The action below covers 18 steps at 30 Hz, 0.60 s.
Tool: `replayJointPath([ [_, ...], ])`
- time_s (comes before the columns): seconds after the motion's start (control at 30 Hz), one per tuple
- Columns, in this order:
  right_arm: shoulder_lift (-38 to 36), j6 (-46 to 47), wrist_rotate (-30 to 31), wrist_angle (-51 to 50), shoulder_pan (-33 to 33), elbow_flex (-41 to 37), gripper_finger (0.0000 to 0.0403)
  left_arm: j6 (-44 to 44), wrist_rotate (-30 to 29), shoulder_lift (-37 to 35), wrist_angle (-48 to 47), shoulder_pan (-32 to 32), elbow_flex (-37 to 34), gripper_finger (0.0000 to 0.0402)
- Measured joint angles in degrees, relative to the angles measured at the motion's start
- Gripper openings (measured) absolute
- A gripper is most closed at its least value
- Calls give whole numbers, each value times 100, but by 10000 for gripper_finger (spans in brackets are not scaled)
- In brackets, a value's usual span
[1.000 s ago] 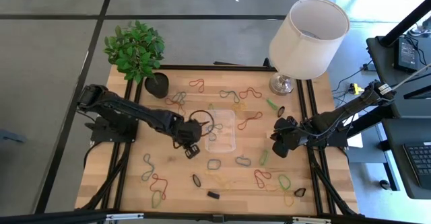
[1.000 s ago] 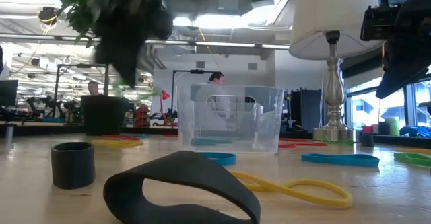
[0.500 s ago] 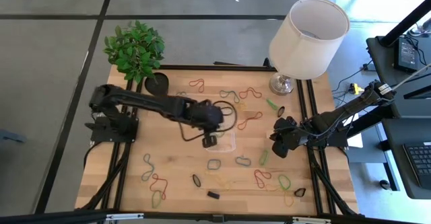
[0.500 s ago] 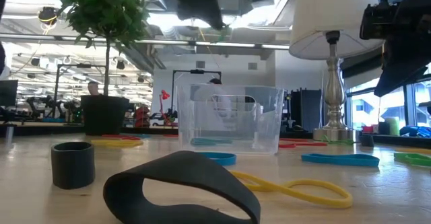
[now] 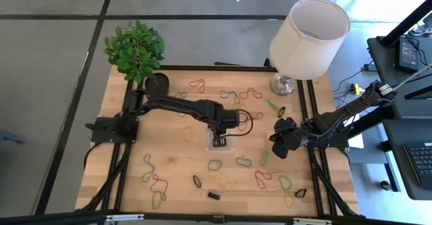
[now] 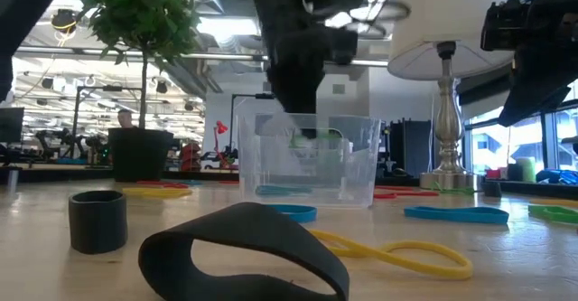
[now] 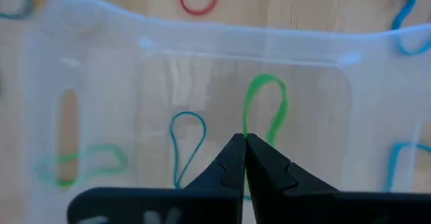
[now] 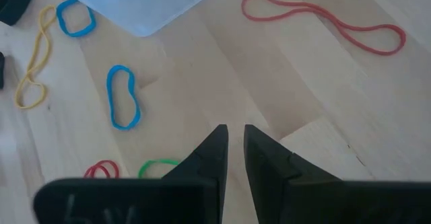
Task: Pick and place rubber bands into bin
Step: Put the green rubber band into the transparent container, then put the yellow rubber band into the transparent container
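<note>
Wooden slat table (image 5: 175, 157) on black frame; plant (image 5: 135, 49), lamp (image 5: 307, 36) at back; open office behind. Clear bin (image 5: 221, 132) mid-table, bands (image 5: 156, 182) scattered around. Left gripper (image 7: 244, 142) over bin, pinched on green band (image 7: 266, 106). Right gripper (image 8: 233, 135) beside table's right edge, slightly parted, empty.

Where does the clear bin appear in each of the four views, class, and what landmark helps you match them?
High view: bin at table centre, under the left hand.
Low view: mid-picture, the left hand dipping into it.
Left wrist view: fills the frame; the shut hand holds a green band over it.
Right wrist view: one corner at the top edge.
Shared landmark: the lamp, in the high and low views.
</note>
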Motion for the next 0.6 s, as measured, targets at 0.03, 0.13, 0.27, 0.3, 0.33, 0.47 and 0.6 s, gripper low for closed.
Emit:
replayJointPath([
  [0.03,1,0,0,8,-2,0,54,3,57,52,-4,6,0,7],
  [0.13,2,0,0,32,-2,0,54,-6,66,220,-7,28,0,18],
  [0.27,2,2,2,38,-1,0,54,-143,69,302,-46,44,-1,48],
  [0.3,2,2,2,46,0,0,54,-175,45,292,-21,44,0,58],
  [0.33,2,2,0,46,0,0,54,-191,23,282,-17,44,0,69],
  [0.47,2,0,2,88,-1,0,54,-83,-89,184,-113,46,48,109],
  [0.6,2,3,0,109,-1,0,54,50,-99,114,-465,46,361,130],
])
